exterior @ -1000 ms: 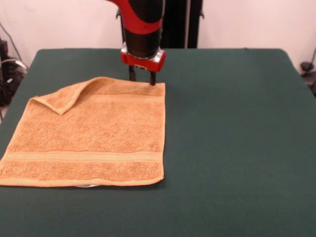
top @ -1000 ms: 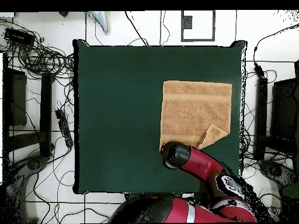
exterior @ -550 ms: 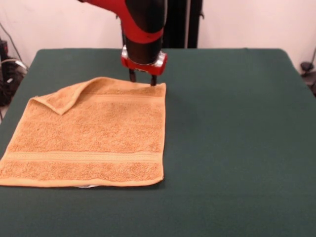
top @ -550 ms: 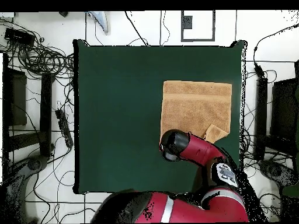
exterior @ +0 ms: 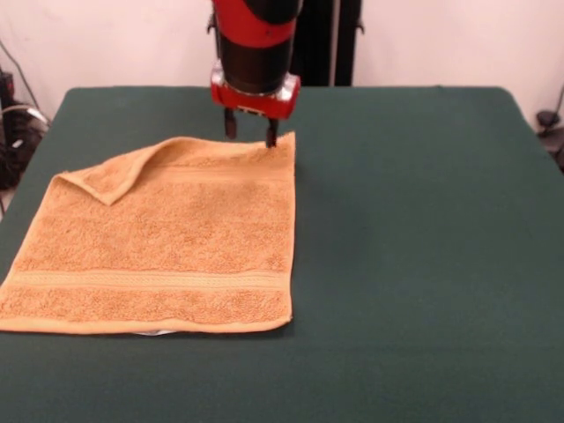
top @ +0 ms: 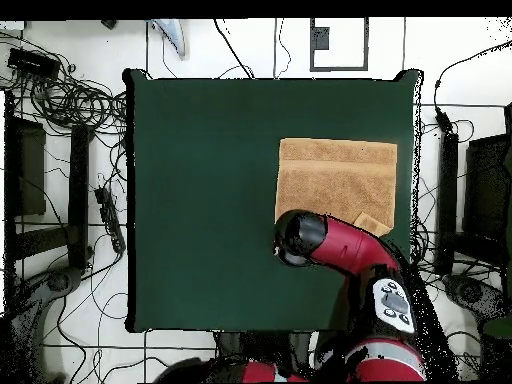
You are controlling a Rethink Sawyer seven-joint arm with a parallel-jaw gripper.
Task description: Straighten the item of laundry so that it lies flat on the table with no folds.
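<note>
One fold is spoiling the towel (exterior: 167, 242): the far-left corner in the front view is doubled over onto the pile as a small triangle flap (exterior: 115, 176), so the cloth isn't flat yet; the rest is lying smooth on the green worktop (exterior: 414, 229), left of centre and nearer the front edge, bands running across. The gripper (exterior: 251, 134) is hanging at a slight tilt at the towel's far-right corner; jaws are spread w/ a gap, tips just at the hem, holding nothing as far as I can tell; that corner is looking slightly lifted or rucked, prob. because the tips are brushing it. In the overhead view the arm (top: 335, 245) is covering that edge, so contact can't be checked there. Judgement: the flap is the only thing left to fix, and the jaws are sitting well apart from it, along the same far edge.
</note>
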